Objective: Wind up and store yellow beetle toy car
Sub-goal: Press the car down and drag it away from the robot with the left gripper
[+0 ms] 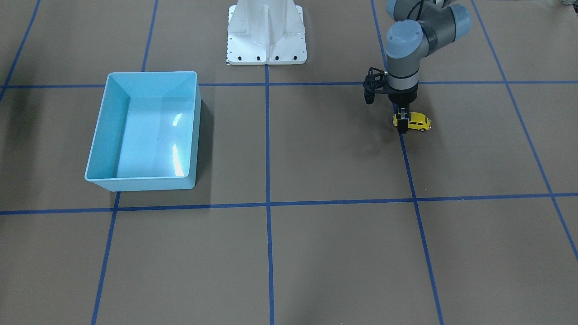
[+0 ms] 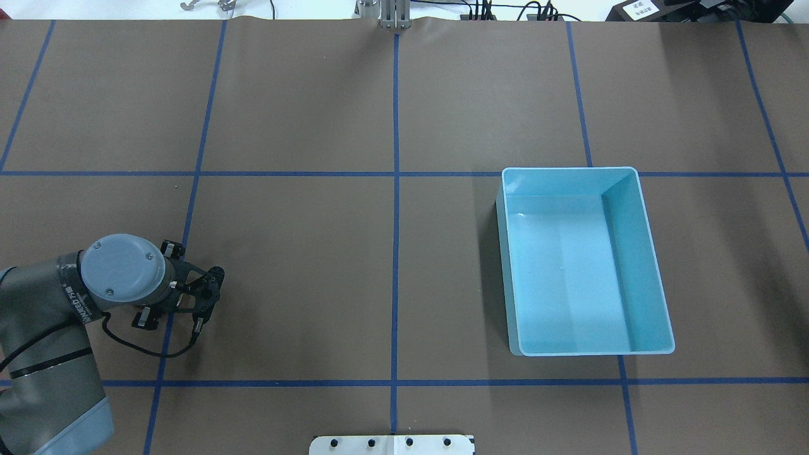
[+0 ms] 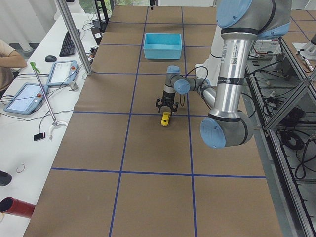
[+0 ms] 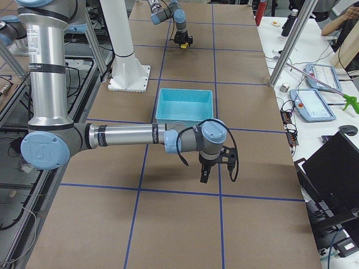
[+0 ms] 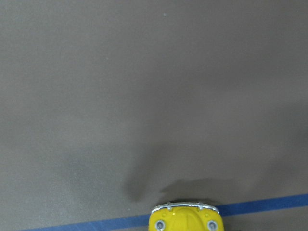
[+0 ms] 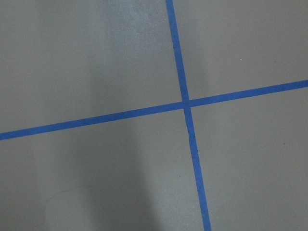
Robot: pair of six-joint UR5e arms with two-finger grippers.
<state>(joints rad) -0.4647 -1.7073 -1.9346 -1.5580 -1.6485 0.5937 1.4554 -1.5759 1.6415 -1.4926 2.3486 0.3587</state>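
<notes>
The yellow beetle toy car [image 1: 419, 122] stands on the brown table on a blue tape line. My left gripper [image 1: 402, 124] points straight down at the car's end, one dark finger across its side, and is still mostly open at table level. The left wrist view shows only the car's chrome-bumpered end [image 5: 185, 219] at the bottom edge. In the overhead view my wrist hides the car. My right gripper [image 4: 205, 178] shows only in the exterior right view and at the top edge of the left one, hanging over bare table near the light blue bin [image 4: 185, 98]; I cannot tell if it is open or shut.
The light blue bin [image 1: 108, 131] stands empty far across the table from the car, also in the overhead view [image 2: 632, 253]. The white robot base [image 1: 266, 40] is at the table's edge. Blue tape lines grid the brown surface.
</notes>
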